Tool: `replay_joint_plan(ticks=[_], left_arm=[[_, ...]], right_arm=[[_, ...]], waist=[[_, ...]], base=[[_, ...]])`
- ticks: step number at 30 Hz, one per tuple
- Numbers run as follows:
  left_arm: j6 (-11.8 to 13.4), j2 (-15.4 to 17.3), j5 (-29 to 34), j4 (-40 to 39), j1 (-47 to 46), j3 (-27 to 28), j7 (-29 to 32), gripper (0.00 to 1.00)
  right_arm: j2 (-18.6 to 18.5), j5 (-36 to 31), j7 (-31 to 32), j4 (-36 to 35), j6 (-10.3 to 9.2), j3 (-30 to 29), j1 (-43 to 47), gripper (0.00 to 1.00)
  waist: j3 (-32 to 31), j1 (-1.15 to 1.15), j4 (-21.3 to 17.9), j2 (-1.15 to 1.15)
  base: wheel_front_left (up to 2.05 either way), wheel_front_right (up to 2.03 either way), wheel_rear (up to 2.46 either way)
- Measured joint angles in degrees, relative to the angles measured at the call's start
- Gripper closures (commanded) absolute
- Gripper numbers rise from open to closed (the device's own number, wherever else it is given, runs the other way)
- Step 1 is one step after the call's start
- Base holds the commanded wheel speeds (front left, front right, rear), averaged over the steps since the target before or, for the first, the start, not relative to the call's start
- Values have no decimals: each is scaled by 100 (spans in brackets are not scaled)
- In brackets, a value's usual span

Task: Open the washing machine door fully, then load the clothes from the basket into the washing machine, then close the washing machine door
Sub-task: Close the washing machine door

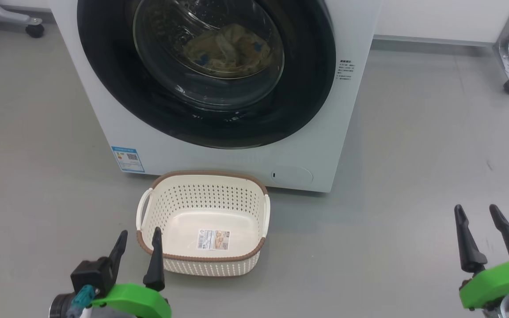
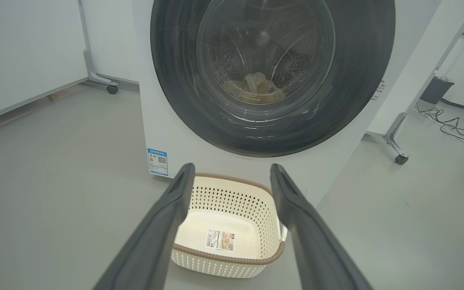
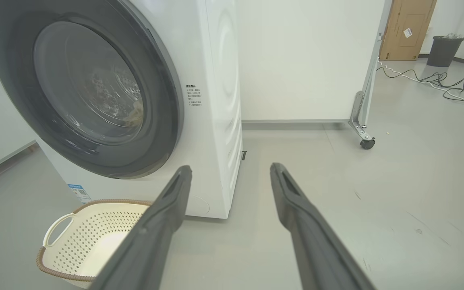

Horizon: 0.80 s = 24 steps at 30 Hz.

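The washing machine (image 1: 237, 161) is standing straight ahead of my left gripper (image 1: 140, 230) and my right gripper (image 1: 476, 207), beyond their fingertips, its front facing back at them. The washing machine door (image 1: 307, 101) is sitting shut against that front, its glass bowl bulging toward the fingers. The basket (image 1: 210, 174) is resting on the floor (image 1: 391, 221) between the machine and the left gripper, just ahead of that gripper and slightly to its right. Its mouth is facing up, and its long axis is running crosswise to the fingers, along the machine's front. In the head view the left gripper's right finger is overlapping the basket's near left corner; whether it is touching, I cannot tell. The right gripper is hovering well off to the basket's right. The clothes (image 1: 228, 51) are lying heaped behind the door glass, ahead of and above the left gripper. I am holding both grippers with fingers spread apart, tips pointing toward the machine. A label sticker (image 1: 213, 239) is showing on the basket's bottom.
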Motion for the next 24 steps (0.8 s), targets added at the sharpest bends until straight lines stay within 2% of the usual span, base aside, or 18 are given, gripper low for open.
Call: replay_joint_plan(ticks=[9,24], left_arm=[[1,54,-53,-80,63,3,32,0],[-3,81,-57,-94,81,-121,98,0]], right_arm=[[27,189,227,-566,0,-12,397,0],[29,189,307,-642,0,-9,442,0]], waist=[[-21,0,-68,0],[9,0,-59,0]], base=[[0,0,0],[0,0,0]])
